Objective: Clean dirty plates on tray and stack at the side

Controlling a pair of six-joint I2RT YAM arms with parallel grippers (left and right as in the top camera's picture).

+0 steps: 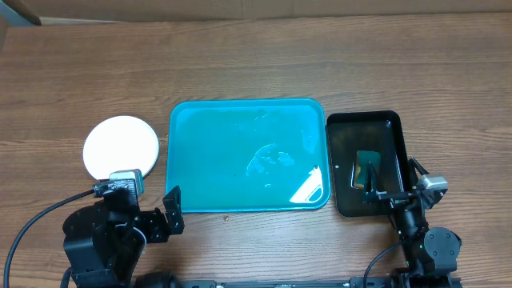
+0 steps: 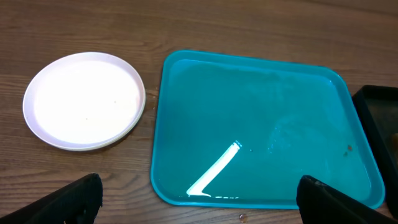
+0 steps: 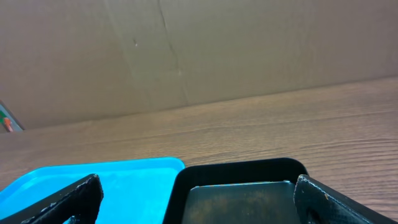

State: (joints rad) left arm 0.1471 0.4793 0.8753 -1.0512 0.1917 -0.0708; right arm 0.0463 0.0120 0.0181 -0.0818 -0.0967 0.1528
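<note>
We count one white plate [image 1: 121, 146] at centre left of the overhead frame, on the worktop [image 1: 240, 56] just beside the one teal tray [image 1: 224, 152]. One black tray [image 1: 364, 117] lies at its right. The left end effector [image 2: 199, 186] and right end effector [image 3: 198, 186] both stand with jaws spread wide, holding nothing.

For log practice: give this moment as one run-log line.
tray: no plates | white plate: table, left of tray | left gripper: open | right gripper: open

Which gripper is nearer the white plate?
Left. The left gripper sits just short of the white plate; the right gripper is at the black tray, beyond the blue tray.
</note>
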